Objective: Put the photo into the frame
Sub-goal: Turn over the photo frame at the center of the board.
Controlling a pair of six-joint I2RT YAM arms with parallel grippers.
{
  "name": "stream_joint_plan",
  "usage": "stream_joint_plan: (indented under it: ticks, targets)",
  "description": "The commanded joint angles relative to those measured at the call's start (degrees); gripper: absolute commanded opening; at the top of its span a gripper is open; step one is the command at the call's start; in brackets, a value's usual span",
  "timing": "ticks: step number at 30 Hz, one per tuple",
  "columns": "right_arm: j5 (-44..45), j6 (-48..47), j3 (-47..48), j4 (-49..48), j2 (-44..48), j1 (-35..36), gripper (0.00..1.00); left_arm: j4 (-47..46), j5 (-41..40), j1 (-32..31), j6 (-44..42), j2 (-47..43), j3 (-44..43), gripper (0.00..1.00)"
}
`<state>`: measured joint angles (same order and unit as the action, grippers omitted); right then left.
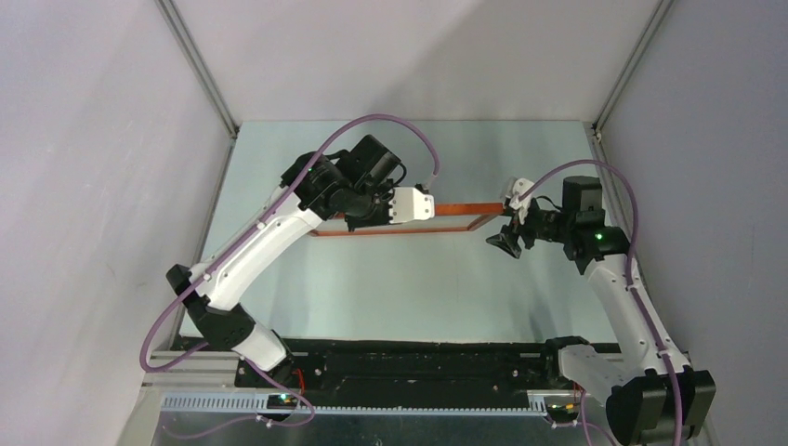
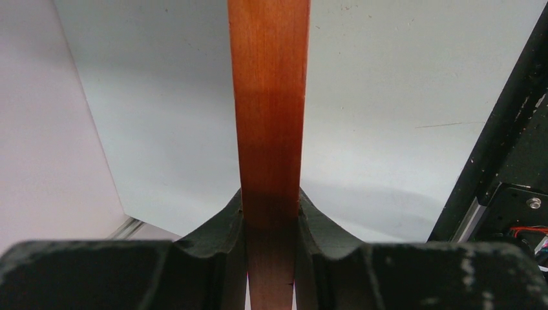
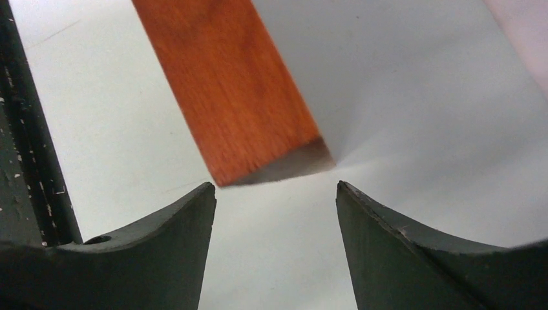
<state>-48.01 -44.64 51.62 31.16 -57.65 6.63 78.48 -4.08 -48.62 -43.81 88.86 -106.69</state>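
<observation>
Step in hand: frame handling only, photo not loaded yet. The left gripper [image 2: 270, 200] pinches one narrow rail of the frame [image 1: 465, 205], fingers pressed on both faces of the wood. The frame sits around the middle of the tabletop [image 1: 390, 307], a bit toward the far edge, and looks tipped up on its long side. Cannot tell if the lower rail touches the tabletop.

The right gripper [image 3: 274, 186] is spread and holds nothing. The frame's right end corner lies just ahead of its fingers [image 3: 161, 245], apart from them.

The photo shows in no view, so its place is unknown.

Next move, as a judgement: close the right gripper on the frame's right end, then let go with the left gripper.

Nothing else on the tabletop shows. The likely obstacles are the arms' cables and the left arm crowding the frame opening.
</observation>
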Motion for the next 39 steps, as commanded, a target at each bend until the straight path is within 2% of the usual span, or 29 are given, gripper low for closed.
stream_joint_plan:
  ticks: [1,6,11,19,27,35,39]
  targets:
    - [1.16,-6.16,4.51,5.60,0.63,-1.55,0.72,-2.93,0.97,-0.03,-1.23,-0.35,-3.44,0.00]
    - [1.89,-8.20,5.57,8.98,1.15,-1.79,0.71,-2.80,1.03,0.26,-1.37,-0.19,-3.49,0.00]
    - [-0.99,-7.41,5.66,8.11,0.65,-1.69,0.72,-2.74,1.92,0.37,-1.35,-0.18,-3.59,0.00]
    - [-5.19,-1.55,4.82,-3.63,-1.83,-1.68,0.74,-2.44,3.62,0.31,-1.23,-0.35,-3.49,0.00]
    - [-10.08,0.26,4.81,-7.87,-5.63,0.31,0.74,-1.73,6.82,0.74,-1.35,0.22,-3.80,0.00]
    - [-14.25,0.29,4.81,-8.28,-7.09,0.45,0.64,-1.08,7.83,1.79,-1.61,1.06,-4.70,0.00]
    - [-15.28,0.05,4.81,-7.95,-7.24,-0.23,0.50,-0.84,7.58,2.24,-1.77,1.76,-4.96,0.00]
